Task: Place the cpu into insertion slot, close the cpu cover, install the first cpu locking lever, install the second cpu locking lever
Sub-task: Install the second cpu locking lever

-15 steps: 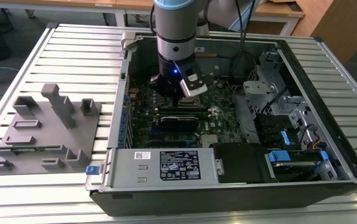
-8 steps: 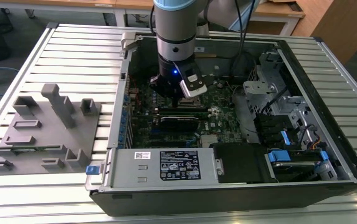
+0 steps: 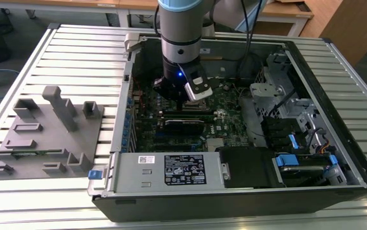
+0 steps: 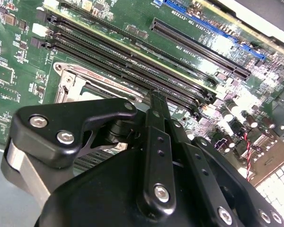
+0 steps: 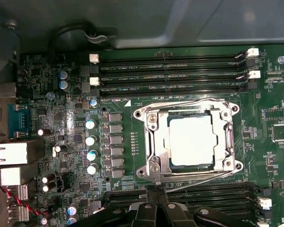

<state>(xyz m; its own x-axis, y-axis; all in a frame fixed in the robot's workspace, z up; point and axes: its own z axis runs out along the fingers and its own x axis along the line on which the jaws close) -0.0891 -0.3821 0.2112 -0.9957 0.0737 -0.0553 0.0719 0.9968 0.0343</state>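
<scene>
Seating done: small square cpu with pale dull-metal top (image 5: pixel 191 141) lying in socket, thin dull-metal cpu cover frame (image 5: pixel 154 142) closed around it. Hovering just beside: black end effector (image 5: pixel 156 190), fingers pinched together, empty. Working locking levers, judging; calling for precise hooking.

Cpu (image 5: pixel 191 141) seated in socket, cpu cover (image 5: pixel 189 108) closed over it, memory slots (image 5: pixel 170 71) flanking both sides; hand (image 5: pixel 156 191) above socket edge.
</scene>
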